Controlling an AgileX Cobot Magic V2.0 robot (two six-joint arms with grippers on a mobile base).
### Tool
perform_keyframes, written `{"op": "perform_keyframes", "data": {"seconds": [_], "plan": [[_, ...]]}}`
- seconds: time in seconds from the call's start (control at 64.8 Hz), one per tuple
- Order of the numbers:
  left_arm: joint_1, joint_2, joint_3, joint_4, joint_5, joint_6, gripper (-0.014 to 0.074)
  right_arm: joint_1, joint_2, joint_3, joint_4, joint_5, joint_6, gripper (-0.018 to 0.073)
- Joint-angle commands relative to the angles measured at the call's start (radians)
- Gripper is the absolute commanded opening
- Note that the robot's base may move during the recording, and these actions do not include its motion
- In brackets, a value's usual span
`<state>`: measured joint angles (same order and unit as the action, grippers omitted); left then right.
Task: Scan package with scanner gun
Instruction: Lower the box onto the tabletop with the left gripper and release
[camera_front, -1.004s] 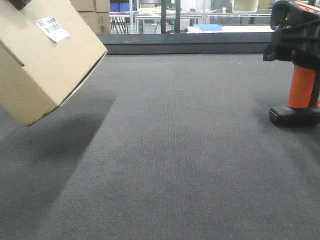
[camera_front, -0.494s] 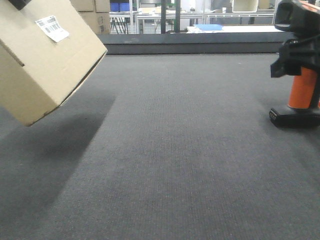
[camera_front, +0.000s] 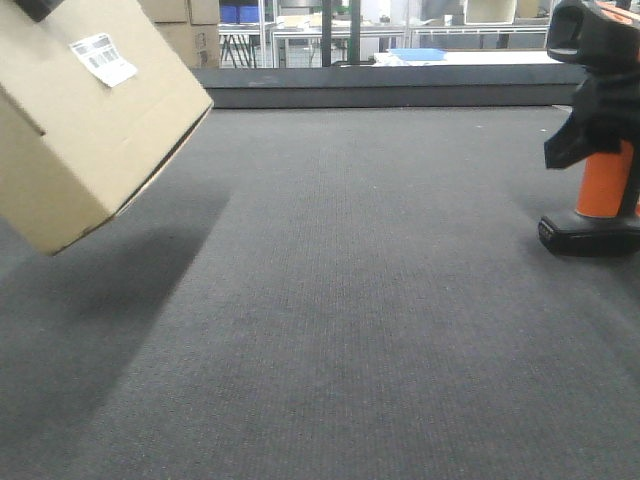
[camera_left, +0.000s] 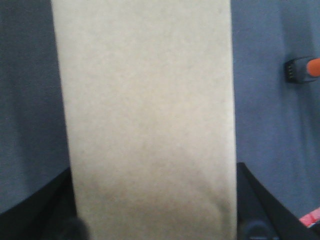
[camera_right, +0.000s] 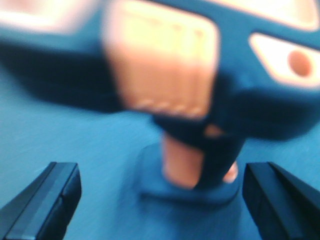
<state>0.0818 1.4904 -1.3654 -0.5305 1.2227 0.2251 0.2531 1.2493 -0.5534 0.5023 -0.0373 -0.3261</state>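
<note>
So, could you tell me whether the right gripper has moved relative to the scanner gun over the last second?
Yes. In the front view the dark gripper mass has shifted right and slightly down against the standing scanner gun, exposing its head.

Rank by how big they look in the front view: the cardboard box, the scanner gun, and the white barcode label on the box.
1. Cardboard box, largest, though near the camera and cut off by the frame.
2. Scanner gun, also cropped at the right edge.
3. Barcode label, clearly smallest.
</note>
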Motion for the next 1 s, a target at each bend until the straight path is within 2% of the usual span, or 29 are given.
{"op": "perform_keyframes", "data": {"seconds": [0.0,0.062,0.124,0.232,0.278,0.386,0.479,0.571,0.726,0.911,0.988], "plan": [[0.005,-0.009,-0.019,0.066,-0.002,0.006,-0.0111,-0.004,-0.062,-0.003,-0.008,0.069,-0.006,0.0559],[0.005,-0.009,-0.039,0.138,-0.002,0.006,-0.0111,-0.004,-0.101,-0.003,-0.008,0.121,-0.006,0.0559],[0.005,-0.009,-0.066,0.212,-0.002,-0.028,-0.0111,-0.004,-0.142,-0.003,-0.008,0.172,-0.006,0.0559],[0.005,-0.009,-0.113,0.382,-0.002,-0.076,-0.0111,-0.004,-0.22,-0.003,-0.008,0.245,-0.006,0.0522],[0.005,-0.009,-0.123,0.459,-0.002,-0.078,-0.0111,-0.004,-0.259,-0.003,-0.012,0.278,-0.006,0.0456],[0.005,0.003,-0.123,0.557,-0.002,-0.078,-0.0111,-0.004,-0.349,-0.003,-0.031,0.315,-0.006,0.0251],[0.005,0.035,-0.123,0.596,-0.002,-0.078,-0.0111,-0.004,-0.43,-0.003,-0.053,0.325,-0.006,0.0034],[0.005,0.075,-0.123,0.602,-0.002,-0.078,-0.0111,-0.004,-0.505,-0.003,-0.076,0.322,-0.006,-0.0161],[0.005,0.139,-0.123,0.602,-0.002,-0.078,-0.0111,-0.004,-0.606,-0.005,-0.121,0.318,-0.006,-0.0153],[0.005,0.179,-0.123,0.592,-0.018,-0.078,-0.0109,-0.004,-0.645,-0.027,-0.13,0.315,-0.006,-0.0153],[0.005,0.183,-0.123,0.583,-0.016,-0.078,-0.0071,-0.004,-0.643,-0.052,-0.138,0.317,-0.006,-0.0153]]}}
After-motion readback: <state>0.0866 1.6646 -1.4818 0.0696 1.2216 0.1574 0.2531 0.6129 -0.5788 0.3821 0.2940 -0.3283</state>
